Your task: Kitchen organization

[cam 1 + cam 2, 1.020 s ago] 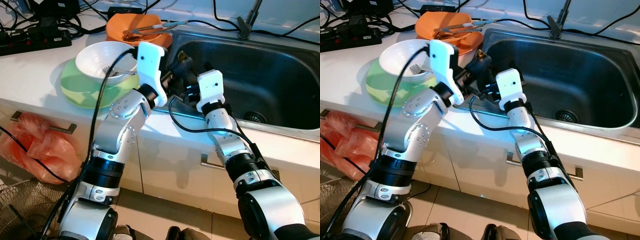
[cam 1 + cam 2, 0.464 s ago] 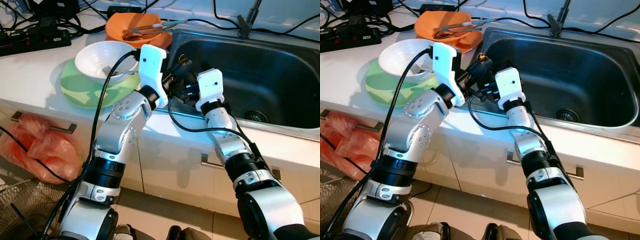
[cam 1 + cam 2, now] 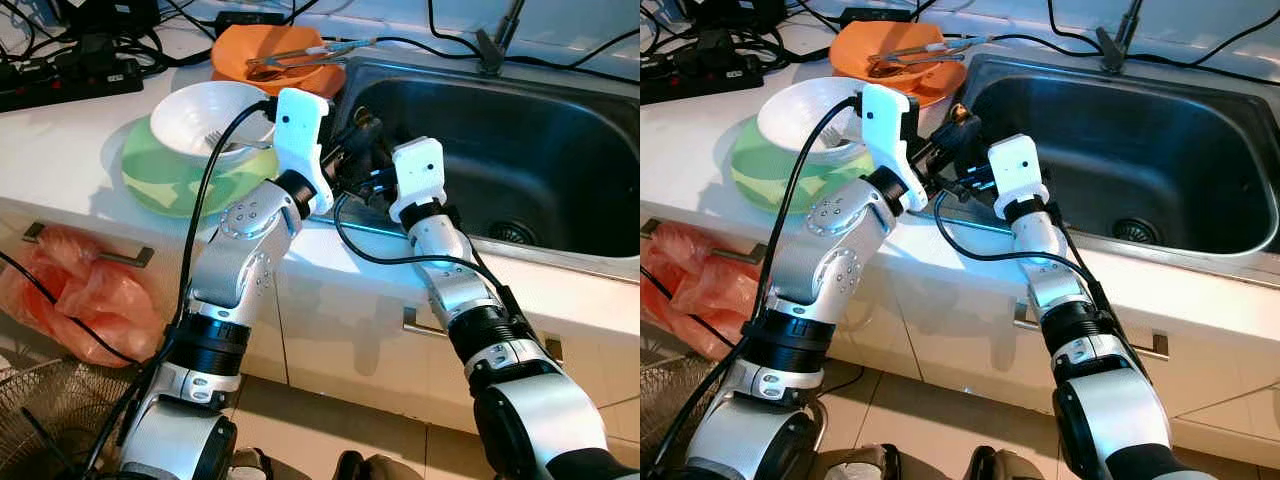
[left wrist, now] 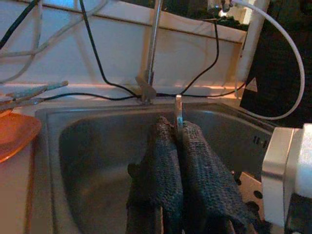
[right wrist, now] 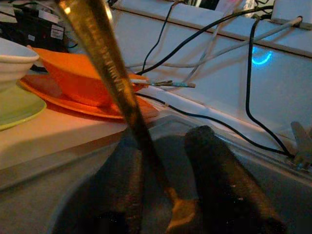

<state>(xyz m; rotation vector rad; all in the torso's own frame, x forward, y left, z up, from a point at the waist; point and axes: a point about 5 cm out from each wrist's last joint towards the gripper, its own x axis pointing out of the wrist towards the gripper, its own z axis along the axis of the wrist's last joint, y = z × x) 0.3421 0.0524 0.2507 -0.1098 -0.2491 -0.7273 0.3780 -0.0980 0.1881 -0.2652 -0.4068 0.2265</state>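
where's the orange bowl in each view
left eye view: orange bowl far back, left of the sink, tongs across it.
right eye view: same spot, behind the white bowl.
left wrist view: an orange edge beside the sink's rim.
right wrist view: the bowl sits on an orange plate next to the sink.
shared landmark: the sink.

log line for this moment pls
left gripper: shut on silver utensil | right gripper: open around gold utensil | both at sink left rim | white bowl on green plate
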